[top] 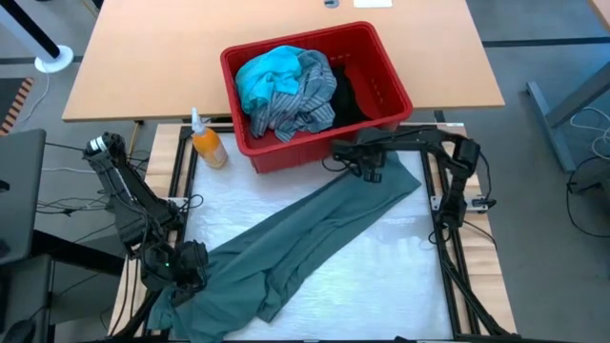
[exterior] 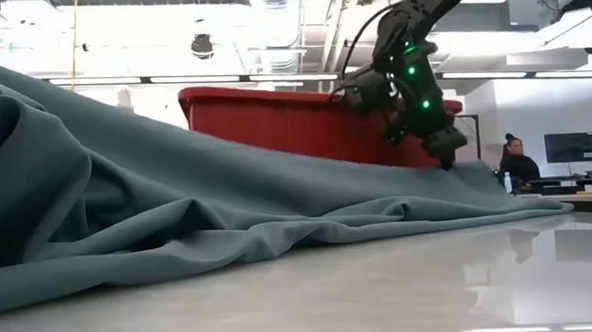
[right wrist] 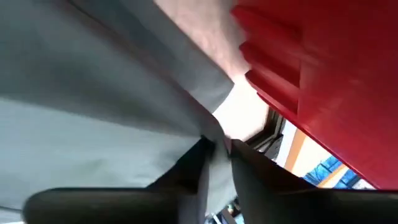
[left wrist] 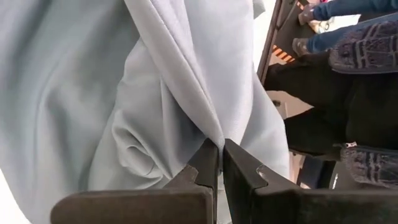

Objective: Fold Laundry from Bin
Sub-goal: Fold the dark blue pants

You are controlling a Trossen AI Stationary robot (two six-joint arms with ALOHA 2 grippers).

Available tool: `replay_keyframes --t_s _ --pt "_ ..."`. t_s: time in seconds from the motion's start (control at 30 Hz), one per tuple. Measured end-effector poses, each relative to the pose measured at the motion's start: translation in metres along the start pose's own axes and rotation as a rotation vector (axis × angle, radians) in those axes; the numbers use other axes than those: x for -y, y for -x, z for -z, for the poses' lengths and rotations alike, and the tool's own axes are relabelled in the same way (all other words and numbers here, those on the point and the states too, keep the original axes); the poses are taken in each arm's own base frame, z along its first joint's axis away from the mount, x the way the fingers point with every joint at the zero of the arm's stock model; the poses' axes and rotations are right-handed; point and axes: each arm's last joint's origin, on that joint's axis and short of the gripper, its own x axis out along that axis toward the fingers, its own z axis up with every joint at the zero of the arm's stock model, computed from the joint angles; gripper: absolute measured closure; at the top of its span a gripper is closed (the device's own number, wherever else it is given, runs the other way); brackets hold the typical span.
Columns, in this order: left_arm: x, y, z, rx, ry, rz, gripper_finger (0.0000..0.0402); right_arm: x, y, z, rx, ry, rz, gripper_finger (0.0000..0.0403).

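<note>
Grey-green garment (top: 315,233) pinched in both left gripper (left wrist: 219,155) and right gripper (right wrist: 216,149), bin's (top: 286,152) black piece mostly buried

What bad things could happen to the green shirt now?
1. The left gripper pinches only a thin fold of the grey-green garment, so the cloth might slip out.
2. The right gripper holds the far end right beside the red bin; a pull could bump it.
3. The orange bottle stands near the bin and might get knocked over.
</note>
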Motion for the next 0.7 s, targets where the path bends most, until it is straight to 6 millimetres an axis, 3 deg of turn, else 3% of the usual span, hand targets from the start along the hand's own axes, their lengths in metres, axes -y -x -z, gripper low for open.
replay_keyframes --t_s 0.3,0.5,0.57,0.7 --pt "-0.004 -0.001 -0.005 0.007 -0.015 -0.037 0.0401 0.017 0.024 0.032 0.035 -0.102 -0.033 0.0169" --pt "-0.006 -0.001 -0.009 0.015 -0.048 -0.047 0.0401 0.007 0.054 0.072 0.138 -0.442 -0.438 0.0144" --pt "-0.008 -0.001 -0.01 0.015 -0.06 -0.071 0.0401 -0.001 0.053 0.085 0.174 -0.55 -0.446 0.0144" --pt "-0.013 -0.001 -0.011 0.007 -0.073 -0.121 0.0401 -0.014 0.028 0.104 0.144 -0.754 -0.524 0.0144"
